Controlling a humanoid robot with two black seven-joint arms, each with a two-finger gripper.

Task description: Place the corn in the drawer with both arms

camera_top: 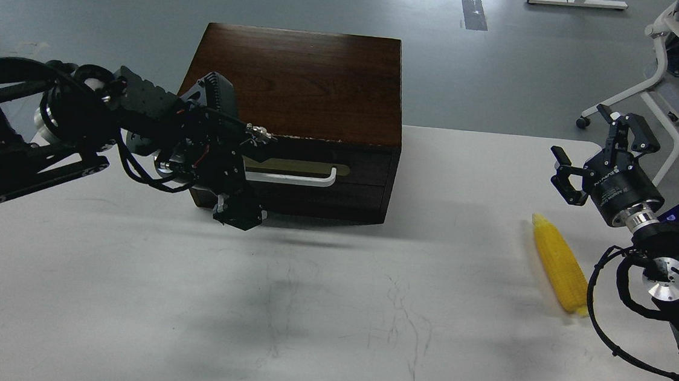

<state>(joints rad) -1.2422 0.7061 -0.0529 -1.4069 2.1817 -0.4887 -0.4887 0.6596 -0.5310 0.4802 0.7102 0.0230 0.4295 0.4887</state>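
Spreading beneath everything, the scuffed white table (318, 310) is carrying a dark brown wooden box (300, 78), smooth and square-edged. Its drawer (323, 171) is being kept shut, the white bar handle (298, 180) lying across a brass plate (311, 167). The left gripper (235, 206) is being held against the drawer front at the handle's left end, seemingly for a pull; its fingers are parted wide. The right gripper (590, 156) is being held spread wide above the tapered, knobbly yellow corn (558, 262), apart from it.
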